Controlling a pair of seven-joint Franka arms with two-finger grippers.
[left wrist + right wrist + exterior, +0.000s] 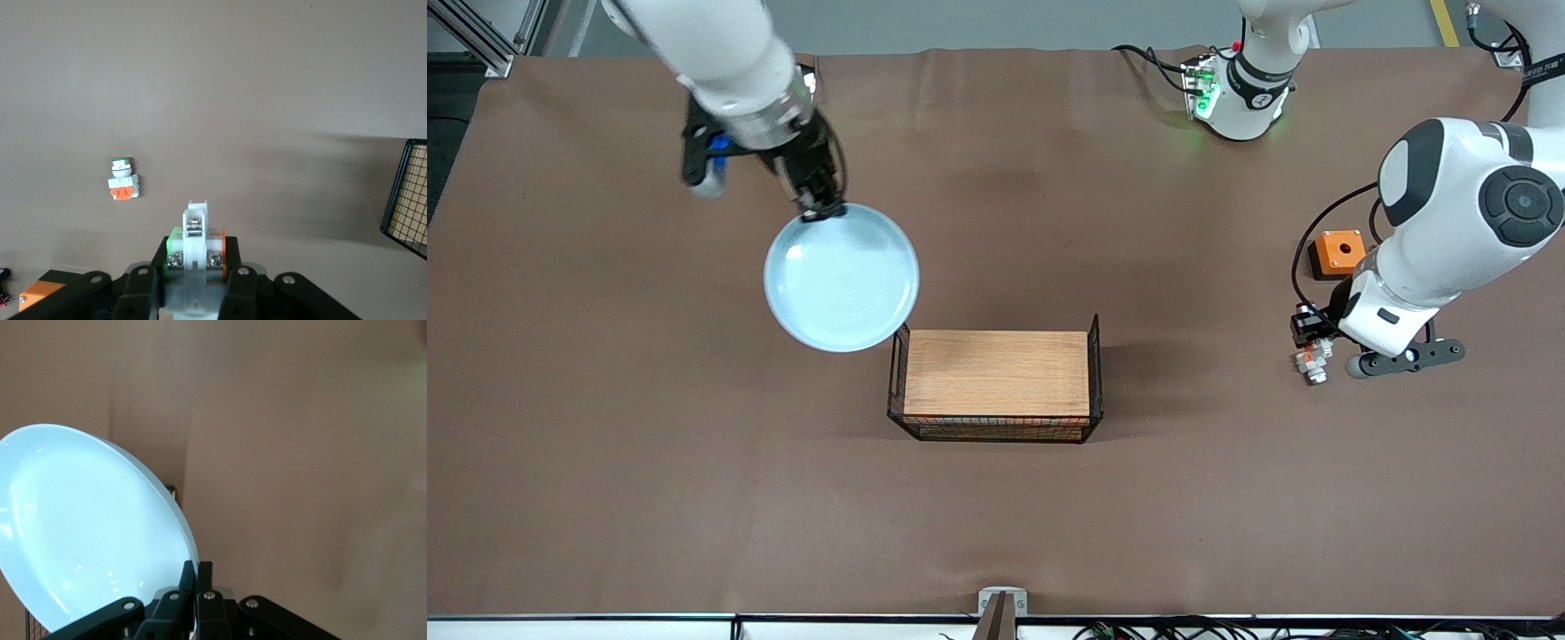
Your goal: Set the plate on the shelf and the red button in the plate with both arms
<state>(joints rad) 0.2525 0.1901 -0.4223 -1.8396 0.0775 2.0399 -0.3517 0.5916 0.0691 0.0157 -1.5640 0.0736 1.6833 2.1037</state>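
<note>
My right gripper [819,210] is shut on the rim of the pale-blue plate [841,277] and holds it tilted in the air, over the table beside the basket's corner at the right arm's end. In the right wrist view the plate [87,533] fills one side and the fingers [198,572] pinch its rim. My left gripper [1309,348] is shut on the red button [1314,363] and holds it above the table near the left arm's end. In the left wrist view the red button [195,233] sits between the fingers [195,259], green on one side and orange-red on the other.
A black wire basket [1096,373] with a wooden board [996,373] in it stands mid-table; its corner shows in the left wrist view [405,200]. An orange box with a hole [1336,252] lies near the left arm. A shorter white block with an orange base [123,181] lies on the table.
</note>
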